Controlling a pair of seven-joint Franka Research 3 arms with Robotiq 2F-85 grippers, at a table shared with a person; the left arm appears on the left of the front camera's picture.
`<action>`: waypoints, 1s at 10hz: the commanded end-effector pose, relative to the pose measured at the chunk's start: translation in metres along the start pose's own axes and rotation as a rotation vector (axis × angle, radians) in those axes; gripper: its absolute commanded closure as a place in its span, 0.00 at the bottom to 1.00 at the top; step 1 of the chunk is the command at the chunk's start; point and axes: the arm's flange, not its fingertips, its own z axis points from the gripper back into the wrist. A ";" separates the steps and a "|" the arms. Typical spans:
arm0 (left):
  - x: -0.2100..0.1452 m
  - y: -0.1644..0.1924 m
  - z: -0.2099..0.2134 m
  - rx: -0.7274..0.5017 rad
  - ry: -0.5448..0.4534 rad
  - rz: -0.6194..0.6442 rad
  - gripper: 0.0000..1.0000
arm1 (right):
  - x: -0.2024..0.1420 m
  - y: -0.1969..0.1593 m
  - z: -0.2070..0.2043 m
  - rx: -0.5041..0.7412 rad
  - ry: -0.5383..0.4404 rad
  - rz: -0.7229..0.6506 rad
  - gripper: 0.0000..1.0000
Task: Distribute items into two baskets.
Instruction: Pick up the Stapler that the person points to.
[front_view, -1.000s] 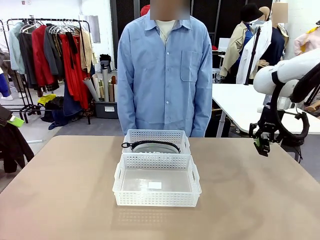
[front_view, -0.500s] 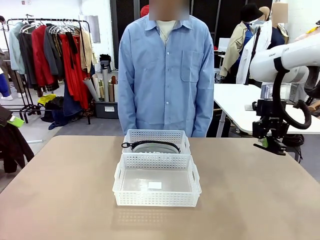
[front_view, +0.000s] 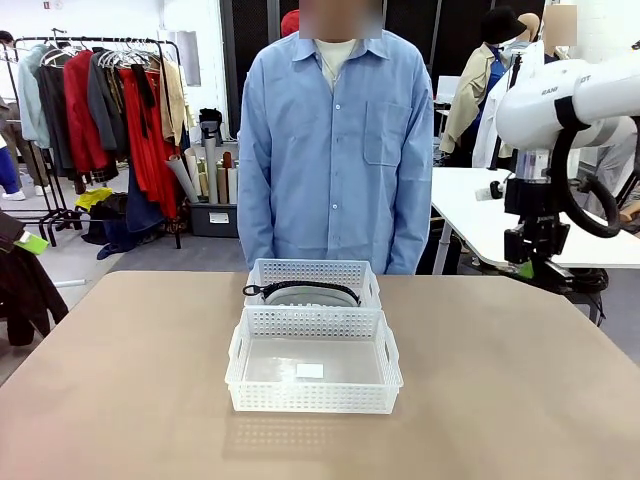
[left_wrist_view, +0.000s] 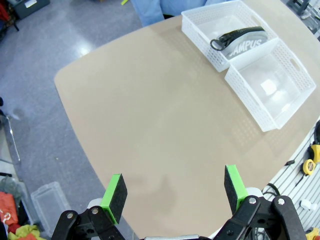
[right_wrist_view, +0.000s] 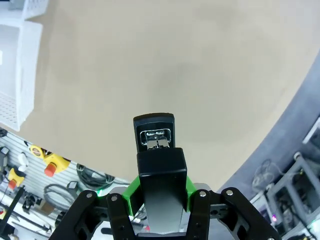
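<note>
Two white baskets stand end to end at the table's middle. The far basket holds the grey "CAMPUS" pouch, whose black strap shows over the rim. The near basket holds nothing but a small white label. My right gripper hangs high over the table's right edge, shut on the black stapler, which points away over bare tabletop. My left gripper is open and high above the table's left end, with nothing between its green pads.
A person in a blue shirt stands at the far side behind the baskets, arms down. The brown tabletop is bare on both sides of the baskets. A corner of the near basket shows in the right wrist view.
My right gripper has risen a little and turned at the wrist, with the stapler still in it. The baskets, the pouch and the person have not moved.
</note>
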 end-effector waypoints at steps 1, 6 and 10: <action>-0.001 -0.001 0.000 -0.006 -0.003 -0.007 0.00 | -0.009 0.003 0.009 -0.033 -0.076 0.064 0.73; -0.001 -0.001 0.000 -0.006 -0.003 -0.007 0.00 | -0.017 0.007 0.041 -0.019 -0.175 0.126 0.73; -0.001 -0.001 0.000 -0.006 -0.003 -0.007 0.00 | -0.012 0.008 0.045 -0.040 -0.148 0.098 0.73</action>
